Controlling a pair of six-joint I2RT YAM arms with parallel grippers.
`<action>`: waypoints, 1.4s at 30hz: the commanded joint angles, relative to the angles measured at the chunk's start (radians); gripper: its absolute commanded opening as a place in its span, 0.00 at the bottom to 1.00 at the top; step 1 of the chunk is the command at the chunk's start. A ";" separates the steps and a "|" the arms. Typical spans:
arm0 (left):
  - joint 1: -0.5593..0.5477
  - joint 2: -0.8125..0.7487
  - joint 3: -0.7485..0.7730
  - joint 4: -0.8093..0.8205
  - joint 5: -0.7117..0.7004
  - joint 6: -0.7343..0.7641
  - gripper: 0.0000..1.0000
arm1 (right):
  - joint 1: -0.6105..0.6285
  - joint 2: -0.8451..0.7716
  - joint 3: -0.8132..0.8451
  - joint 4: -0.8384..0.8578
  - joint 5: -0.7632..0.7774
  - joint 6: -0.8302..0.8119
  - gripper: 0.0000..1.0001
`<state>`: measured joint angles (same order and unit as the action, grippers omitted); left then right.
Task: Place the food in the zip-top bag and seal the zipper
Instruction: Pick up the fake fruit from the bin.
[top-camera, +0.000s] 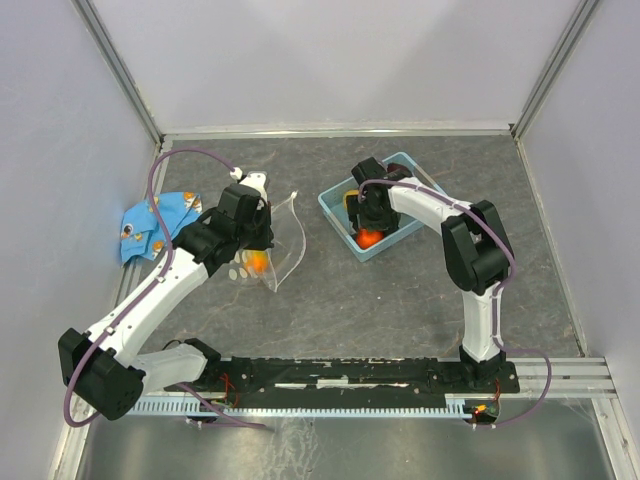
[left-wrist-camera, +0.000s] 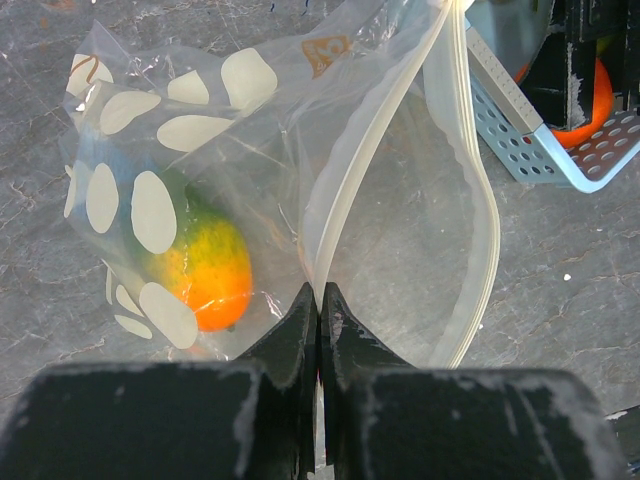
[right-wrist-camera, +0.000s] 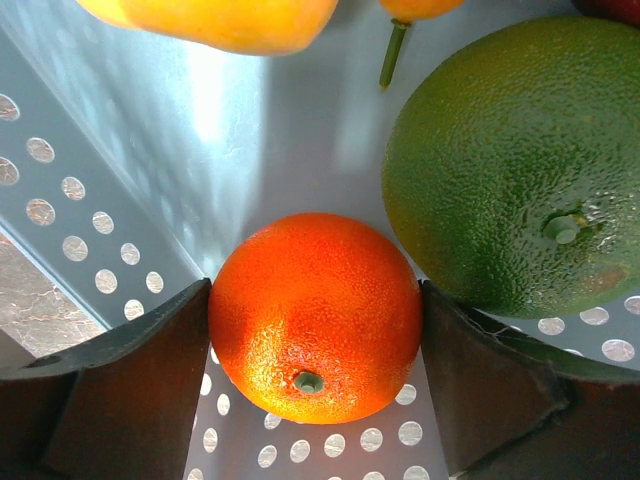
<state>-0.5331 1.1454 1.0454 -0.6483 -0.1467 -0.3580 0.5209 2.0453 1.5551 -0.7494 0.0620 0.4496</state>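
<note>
- The top view is not resolving either pincer's jaws, but the basket's contents are showing there as an orange and a yellow fruit.
- The left gripper is pinching the zip-top bag at its mouth edge, with its jaws narrowed to a slit.
- The zipper is gaping in a loop toward the blue basket.
- An orange-green fruit is lying inside the bag, partly masked by white dots.
- The right gripper is standing wide around the orange on the basket floor. Its fingers are at the skin, but I cannot tell whether they are squeezing.
- A green fruit is crowding the right-hand finger, and a yellow fruit is being cut off by the top edge.
- Only the top view is showing the blue cloth lying left of the bag, and the bag and basket sitting apart on the grey table.
</note>
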 joint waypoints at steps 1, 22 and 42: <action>0.007 -0.010 0.002 0.030 0.013 0.016 0.03 | 0.001 -0.066 -0.031 0.045 0.009 0.030 0.75; 0.017 -0.010 -0.005 0.042 0.081 0.022 0.03 | 0.094 -0.485 -0.233 0.274 0.003 0.013 0.69; 0.017 -0.038 -0.012 0.048 0.105 0.027 0.03 | 0.375 -0.699 -0.555 1.018 -0.254 -0.032 0.72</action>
<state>-0.5213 1.1358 1.0382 -0.6472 -0.0658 -0.3580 0.8768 1.3476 1.0302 -0.0032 -0.0719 0.4294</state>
